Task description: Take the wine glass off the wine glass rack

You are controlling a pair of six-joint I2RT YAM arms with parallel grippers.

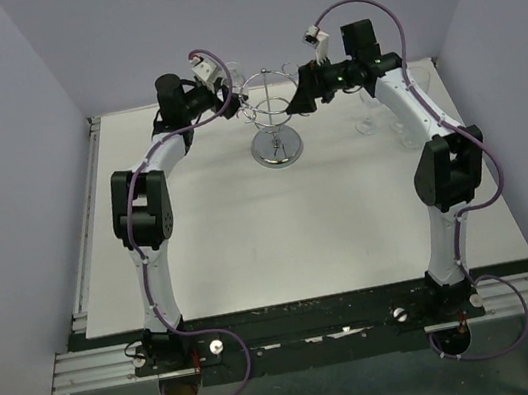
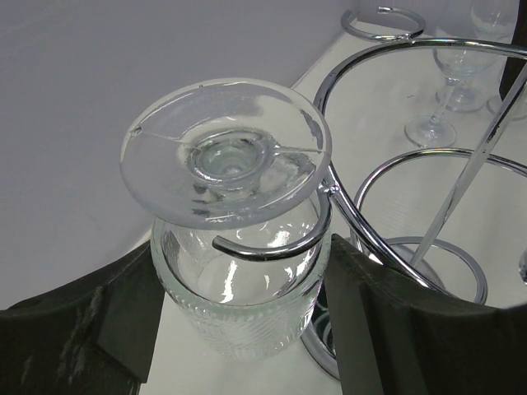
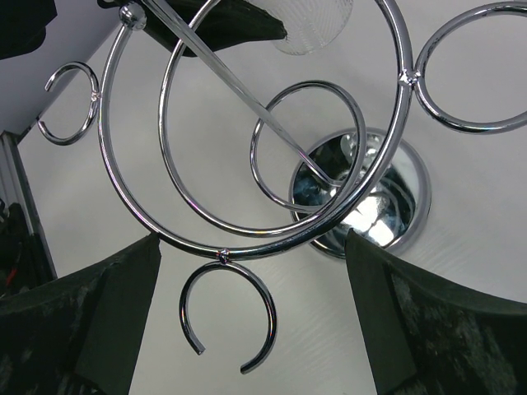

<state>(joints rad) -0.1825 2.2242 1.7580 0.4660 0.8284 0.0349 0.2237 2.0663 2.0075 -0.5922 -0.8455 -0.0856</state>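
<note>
The chrome wine glass rack (image 1: 271, 120) stands at the back middle of the table on its round mirrored base (image 1: 277, 148). A clear wine glass (image 2: 226, 152) hangs upside down from a hook on the rack's left side, foot up; it also shows in the top view (image 1: 235, 72). My left gripper (image 2: 240, 247) straddles its ribbed bowl, a finger against each side. My right gripper (image 3: 251, 239) is open on the rack's right side, its fingers apart on either side of an empty hook (image 3: 226, 317). The rack's ring (image 3: 221, 253) and post (image 2: 468, 177) fill both wrist views.
At least three more wine glasses (image 1: 369, 119) stand upright on the table right of the rack, under my right arm; they show in the left wrist view (image 2: 432, 123). Purple walls close in the back and sides. A metal rail runs along the table's left edge (image 1: 88, 237).
</note>
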